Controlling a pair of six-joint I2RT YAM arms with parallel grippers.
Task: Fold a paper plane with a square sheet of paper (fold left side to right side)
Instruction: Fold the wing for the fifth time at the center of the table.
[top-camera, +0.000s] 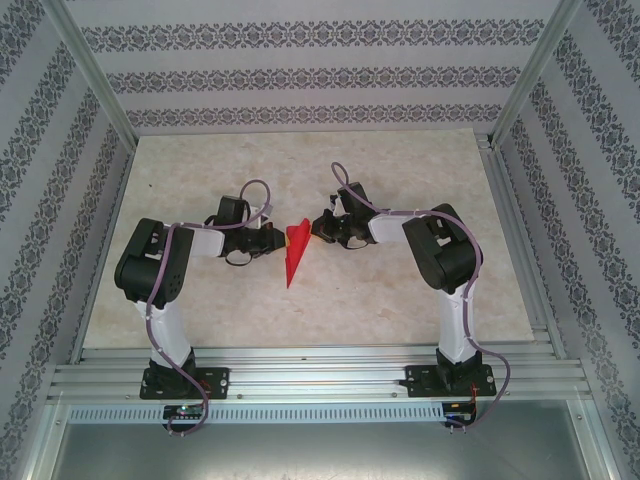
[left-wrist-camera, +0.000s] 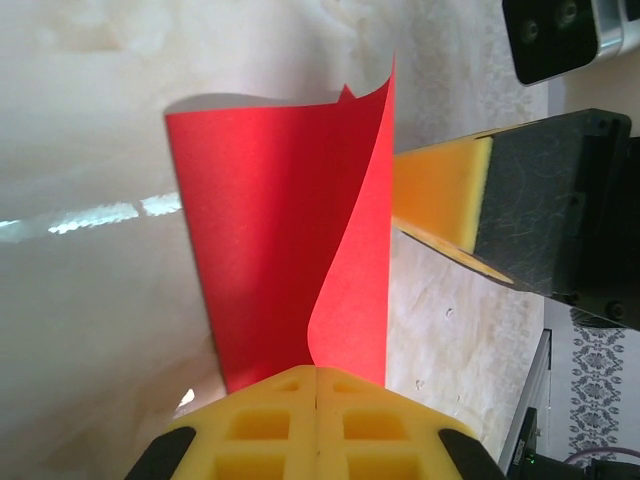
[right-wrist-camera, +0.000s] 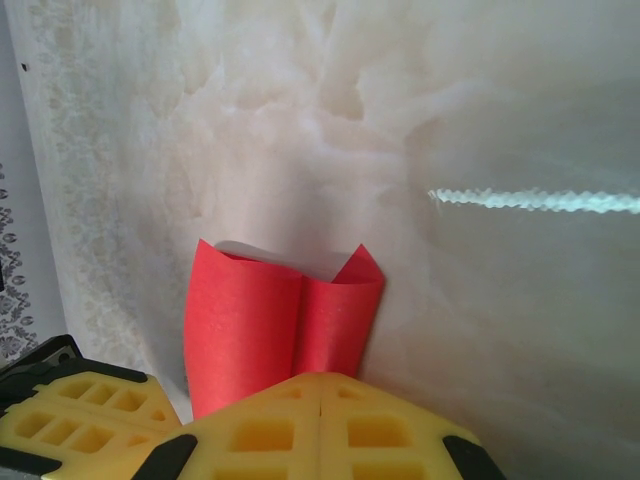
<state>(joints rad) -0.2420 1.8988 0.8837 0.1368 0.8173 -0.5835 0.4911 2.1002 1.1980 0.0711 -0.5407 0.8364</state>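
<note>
Yellow pads of my left hand (left-wrist-camera: 318, 372) press together on the paper plane (left-wrist-camera: 270, 220), its lower edge hidden between them. My right hand (right-wrist-camera: 320, 385) pinches the same red paper from the opposite side. Overhead, its tip points toward the arm bases; whether it touches the tabletop (top-camera: 400, 170), I cannot tell.

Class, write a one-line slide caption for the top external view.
Left gripper and right gripper meet at a red paper plane on the table, tip toward the near edge.

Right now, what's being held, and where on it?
The paper plane: left gripper pinches its wide end from one side, right gripper from the other; the pointed tip is free.
</note>
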